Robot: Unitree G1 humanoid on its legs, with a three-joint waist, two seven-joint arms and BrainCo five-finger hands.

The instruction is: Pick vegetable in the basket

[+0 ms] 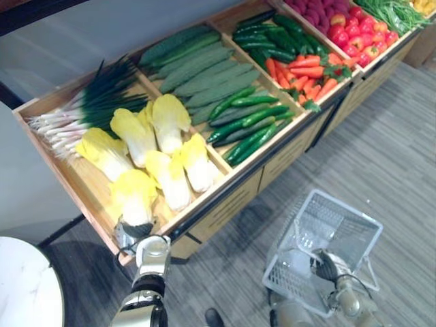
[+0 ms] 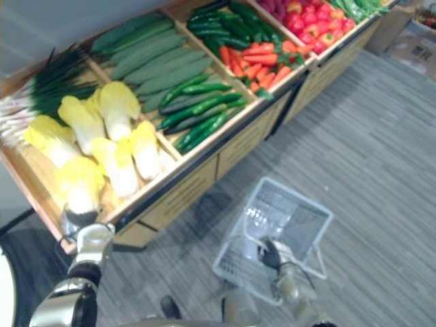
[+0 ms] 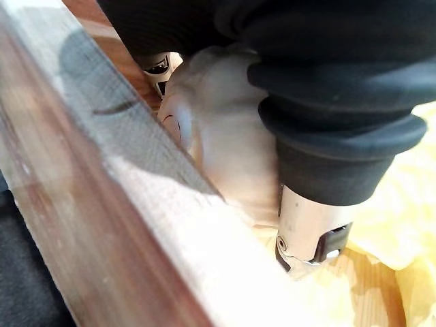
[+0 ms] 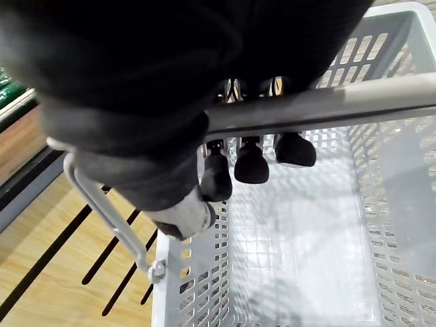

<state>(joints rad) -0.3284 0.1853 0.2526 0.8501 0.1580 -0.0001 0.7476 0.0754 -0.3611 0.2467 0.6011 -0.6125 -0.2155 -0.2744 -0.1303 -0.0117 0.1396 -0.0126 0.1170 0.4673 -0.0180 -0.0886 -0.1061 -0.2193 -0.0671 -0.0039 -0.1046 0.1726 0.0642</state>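
- The left hand (image 1: 131, 234) is at the tray's front rim (image 3: 102, 204), at the corner of the cabbage compartment.
- It touches the white stem end of the nearest cabbage (image 1: 133, 194). The wrist view shows the dark cover against that stem, with the rim just beside it.
- This hand is clamped on the cabbage.
- The right hand (image 4: 251, 165) is closed round the grey handle (image 4: 327, 105) of the basket (image 4: 402, 170), its dark tips hooked under the bar.
- The basket hangs out in front of the tray, off to the robot's right and apart from it.
- The cabbage lies in the tray, in the front corner of its compartment.
- Its long axis runs from the front of the tray to the back. The stem points at the front rim and the hand, and the yellow leaves point to the tray's back.
- More cabbages (image 1: 167, 119) lie behind it in the same compartment.
- Spring onions (image 1: 88, 105) lie behind those in the same compartment.
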